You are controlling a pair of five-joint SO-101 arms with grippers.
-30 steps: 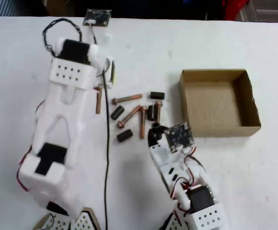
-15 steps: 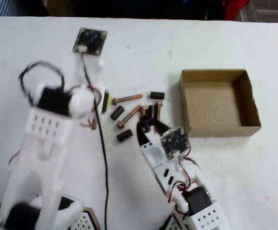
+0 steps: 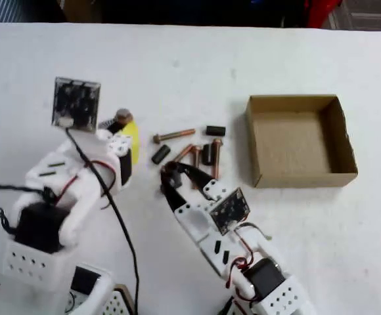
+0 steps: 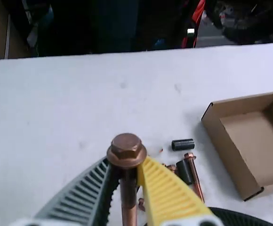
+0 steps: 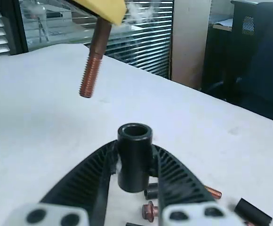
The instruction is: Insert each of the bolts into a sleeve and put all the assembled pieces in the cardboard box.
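Note:
My left gripper [image 4: 126,165] is shut on a copper bolt [image 4: 126,149], head up and shaft down between the grey and yellow fingers [image 4: 164,190]. In the high view this bolt [image 3: 122,117] is held up left of the loose parts. My right gripper [image 5: 134,157] is shut on a black sleeve [image 5: 134,160], upright with its bore facing up. The held bolt's threaded end [image 5: 92,66] hangs above and beside it, apart. In the high view the right gripper [image 3: 171,176] sits at the near edge of the pile. The cardboard box [image 3: 300,140] stands open to the right.
Loose copper bolts [image 3: 174,135] [image 3: 215,156] and black sleeves [image 3: 215,130] [image 3: 160,154] lie between the arms and the box. A black cable [image 3: 105,197] trails over the left arm. From the left wrist, the box [image 4: 249,136] and a sleeve [image 4: 182,144] show.
The left arm drew back toward the near left and lifted a bolt upright. The right arm swung left and took the black sleeve that lay at the pile's near edge.

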